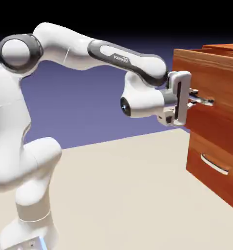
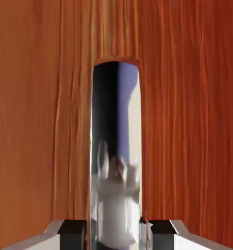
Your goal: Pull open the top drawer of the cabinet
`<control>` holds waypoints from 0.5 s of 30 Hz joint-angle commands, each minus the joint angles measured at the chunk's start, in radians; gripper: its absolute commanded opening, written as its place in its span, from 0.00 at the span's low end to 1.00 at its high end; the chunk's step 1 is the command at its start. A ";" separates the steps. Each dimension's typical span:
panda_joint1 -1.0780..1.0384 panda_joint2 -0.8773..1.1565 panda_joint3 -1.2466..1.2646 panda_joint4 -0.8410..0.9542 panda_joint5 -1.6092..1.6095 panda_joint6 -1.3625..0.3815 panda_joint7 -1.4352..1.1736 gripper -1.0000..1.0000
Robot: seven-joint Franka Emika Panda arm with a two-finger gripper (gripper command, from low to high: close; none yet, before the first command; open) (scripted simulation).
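Beige table [image 1: 118, 190], blue-violet backdrop [image 1: 84, 112], lower drawer [image 1: 221, 180]

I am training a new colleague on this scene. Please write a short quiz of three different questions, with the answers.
1. True or false: the gripper is shut on the handle of the top drawer.
2. Which drawer stands out further from the cabinet? A) the top drawer B) the lower drawer C) both are level
3. Fill in: in the hand view, the handle runs between the two grey ____ at the bottom edge.

Key: 1 true; 2 A; 3 finger tips.
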 commanded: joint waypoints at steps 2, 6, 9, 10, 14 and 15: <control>0.071 0.020 -0.068 -0.033 -0.001 0.000 -0.004 0.00; 0.216 -0.017 -0.202 -0.036 0.028 0.018 -0.095 0.00; 0.284 0.072 -0.268 -0.121 0.002 0.016 -0.048 0.00; 0.301 0.108 -0.285 -0.154 -0.011 0.016 -0.027 0.00; 0.363 0.227 -0.341 -0.256 -0.053 0.027 0.037 0.00; 0.363 0.227 -0.341 -0.256 -0.053 0.027 0.037 1.00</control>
